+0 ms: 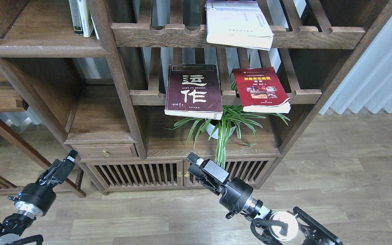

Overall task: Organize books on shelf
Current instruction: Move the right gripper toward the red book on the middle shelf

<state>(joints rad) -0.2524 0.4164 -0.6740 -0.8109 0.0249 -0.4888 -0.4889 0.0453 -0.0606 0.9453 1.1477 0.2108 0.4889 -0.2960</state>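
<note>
Three books lie flat on slatted racks in the middle bay. The dark maroon book (194, 91) with big white characters overhangs the lower rack's front rail. To its right on the same rack lies the bright red book (262, 89). On the upper rack the pale cream-white book (238, 23) also overhangs the rail. The solid shelf (46, 49) with a rounded front edge is at the upper left. My left gripper (70, 158) and right gripper (193, 162) hang low in front of the cabinet, far below the books, holding nothing. Their dark fingers cannot be told apart.
Two or three upright books (82, 17) stand at the right end of the solid shelf. A potted spider plant (224, 127) sits under the lower rack. A drawer (105, 152) and slatted cabinet doors (138, 175) are below. A side table (2, 102) stands at left, and a curtain (379, 68) hangs at right.
</note>
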